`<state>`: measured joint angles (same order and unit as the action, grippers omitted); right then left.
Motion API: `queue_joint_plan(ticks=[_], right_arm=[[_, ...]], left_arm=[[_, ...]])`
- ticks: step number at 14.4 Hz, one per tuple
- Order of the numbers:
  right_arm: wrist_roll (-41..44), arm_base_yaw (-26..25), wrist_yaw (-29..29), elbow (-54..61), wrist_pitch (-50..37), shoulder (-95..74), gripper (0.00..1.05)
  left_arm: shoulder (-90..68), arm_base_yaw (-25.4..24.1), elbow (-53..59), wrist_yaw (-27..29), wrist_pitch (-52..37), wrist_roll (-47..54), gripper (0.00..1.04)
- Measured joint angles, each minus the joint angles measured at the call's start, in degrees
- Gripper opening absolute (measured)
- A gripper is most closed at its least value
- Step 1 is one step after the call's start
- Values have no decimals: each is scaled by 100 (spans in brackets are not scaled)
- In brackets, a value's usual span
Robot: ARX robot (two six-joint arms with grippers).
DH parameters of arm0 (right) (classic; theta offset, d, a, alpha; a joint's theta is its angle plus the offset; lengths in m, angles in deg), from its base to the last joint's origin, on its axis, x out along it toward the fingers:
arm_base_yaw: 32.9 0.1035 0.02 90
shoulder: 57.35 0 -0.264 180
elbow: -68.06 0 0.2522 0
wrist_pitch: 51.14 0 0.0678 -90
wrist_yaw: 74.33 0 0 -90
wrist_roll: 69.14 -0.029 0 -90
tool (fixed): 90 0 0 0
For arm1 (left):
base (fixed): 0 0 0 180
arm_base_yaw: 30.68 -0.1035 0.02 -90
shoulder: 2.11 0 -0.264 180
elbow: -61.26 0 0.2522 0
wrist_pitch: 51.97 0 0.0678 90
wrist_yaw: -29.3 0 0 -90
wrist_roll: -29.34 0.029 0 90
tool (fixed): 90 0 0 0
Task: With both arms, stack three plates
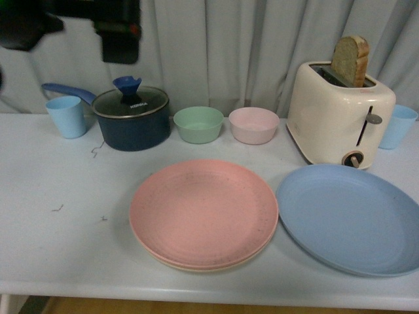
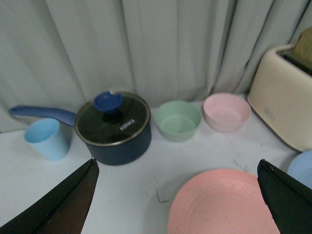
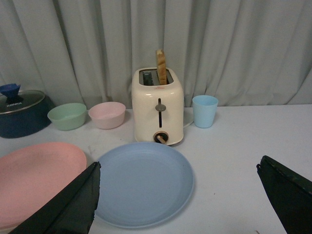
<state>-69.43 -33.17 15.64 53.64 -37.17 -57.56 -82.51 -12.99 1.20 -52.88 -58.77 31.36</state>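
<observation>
1. Grey curtains point(image 1: 229, 46) run along the back, and everything sits on a white table point(image 1: 59, 248).
2. Far left at the back there's a light blue cup point(image 1: 66, 116). Just beside it is a dark blue pot point(image 1: 131, 121) with a glass lid, its blue handle pointing over toward that cup.
3. Above that corner the left arm point(image 1: 121, 33) shows up as a dark blurry shape, well off the table. From its wrist view the left gripper point(image 2: 176, 163) is spread wide with nothing between the fingers point(image 2: 63, 204), up in the air near the pink plate's far rim.
4. Next along the back are a green bowl point(image 1: 198, 124) and a pink bowl point(image 1: 254, 125), side by side with a small gap.
5. Front and centre, the pink plate point(image 1: 203, 212) sits on top of the beige plate point(image 1: 203, 267). Only a thin rim of the beige one peeks out at the near edge.
6. Right of that stack the blue plate point(image 1: 350, 219) lies flat on the table on its own. Its rim is right up against the pink one; I honestly can't tell if they touch.
7. The right gripper point(image 3: 178, 165) is also gaping wide and empty, held back in the air short of the blue plate.
8. Behind the blue plate is a cream toaster point(image 1: 340, 118) with a bread slice point(image 1: 351, 60) sticking up out of it, and a second blue cup point(image 1: 397, 125) sits at the far right.
</observation>
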Motion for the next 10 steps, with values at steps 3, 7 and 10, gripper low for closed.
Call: queue_joint_plan(ticks=[3, 7, 10], right_arm=[[0, 0, 0, 0, 2, 0, 98], [0, 0, 0, 0, -2, 0, 98], [0, 0, 0, 0, -2, 0, 98]], left_arm=[[841, -289, 1534, 699, -2092, -120, 66], [1932, -837, 2911, 173, -2374, -164, 13], [2549, -1117, 3532, -81, -2249, -186, 2]])
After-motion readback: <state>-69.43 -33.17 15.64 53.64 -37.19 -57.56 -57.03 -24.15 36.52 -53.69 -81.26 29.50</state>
